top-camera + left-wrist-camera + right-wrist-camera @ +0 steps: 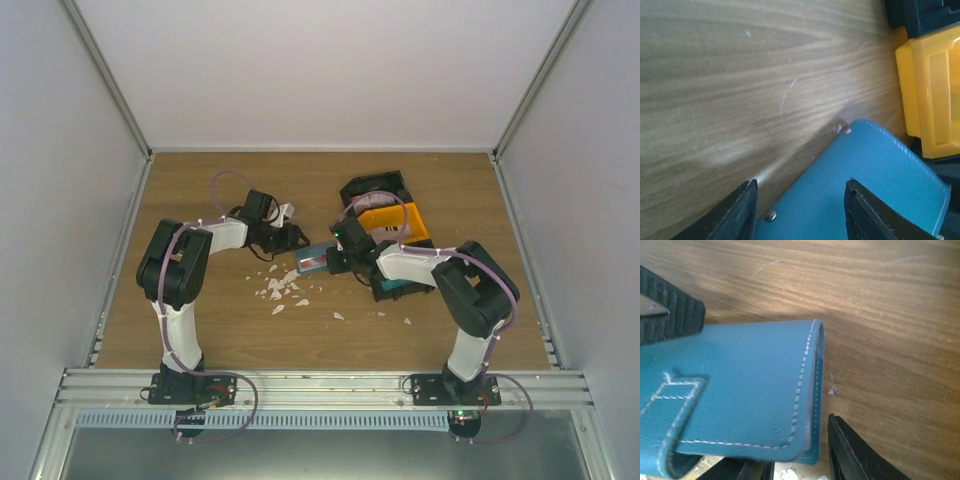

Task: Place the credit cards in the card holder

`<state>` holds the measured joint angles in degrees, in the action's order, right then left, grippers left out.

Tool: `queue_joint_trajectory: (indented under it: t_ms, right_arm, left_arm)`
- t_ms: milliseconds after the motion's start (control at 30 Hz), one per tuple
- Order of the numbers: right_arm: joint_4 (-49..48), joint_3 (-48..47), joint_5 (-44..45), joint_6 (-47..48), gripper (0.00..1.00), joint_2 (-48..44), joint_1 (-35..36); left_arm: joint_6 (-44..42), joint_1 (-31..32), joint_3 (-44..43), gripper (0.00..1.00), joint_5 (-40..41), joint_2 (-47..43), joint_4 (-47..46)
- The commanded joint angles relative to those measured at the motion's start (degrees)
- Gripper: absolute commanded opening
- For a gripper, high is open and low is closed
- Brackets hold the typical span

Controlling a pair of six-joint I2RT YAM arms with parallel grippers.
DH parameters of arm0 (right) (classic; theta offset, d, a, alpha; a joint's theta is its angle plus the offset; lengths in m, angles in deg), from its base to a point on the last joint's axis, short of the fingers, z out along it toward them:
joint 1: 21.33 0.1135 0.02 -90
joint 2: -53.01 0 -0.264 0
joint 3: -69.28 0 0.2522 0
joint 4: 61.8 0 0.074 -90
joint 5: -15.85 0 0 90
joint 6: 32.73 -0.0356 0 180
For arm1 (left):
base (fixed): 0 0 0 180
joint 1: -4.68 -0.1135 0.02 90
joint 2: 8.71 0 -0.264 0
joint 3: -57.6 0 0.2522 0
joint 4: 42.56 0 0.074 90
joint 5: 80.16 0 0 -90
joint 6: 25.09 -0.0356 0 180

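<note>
Card holder (314, 262) is at the middle of the table (455, 200), long axis left to right, between both claws. Right claw (337, 258), the nearer, straddles its stitched end, grip impossible to confirm. Left claw (801, 185) hovers over the other end, jaws apart and empty.

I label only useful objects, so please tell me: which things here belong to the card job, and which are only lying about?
For the job: card holder, held in the right fingers; left fingers, open, close to it. No credit card can be made out.
Lying about: white scraps; black bin; orange bin; teal bin, partly under the right arm.
</note>
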<state>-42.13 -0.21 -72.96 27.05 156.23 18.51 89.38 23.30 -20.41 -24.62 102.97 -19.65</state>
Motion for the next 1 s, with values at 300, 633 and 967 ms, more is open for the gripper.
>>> queue_joint_trajectory:
  t_ms: [300, 633, 967]
  right_arm:
    - [-8.4, 6.0, -3.1, 14.4, 0.38, -5.5, 0.5]
    - [-9.8, 5.5, -2.9, 16.6, 0.51, -6.5, 3.0]
    - [-6.2, 6.9, -1.6, 10.5, 0.53, -12.5, 3.8]
  left_arm:
    - [-0.4, 0.7, 7.5, 0.42, -4.5, -4.2, -1.5]
    - [0.0, 1.0, 7.8, 0.41, -4.5, -5.3, -1.2]
    - [-0.1, 2.3, 9.8, 0.39, -4.5, -7.6, -1.2]
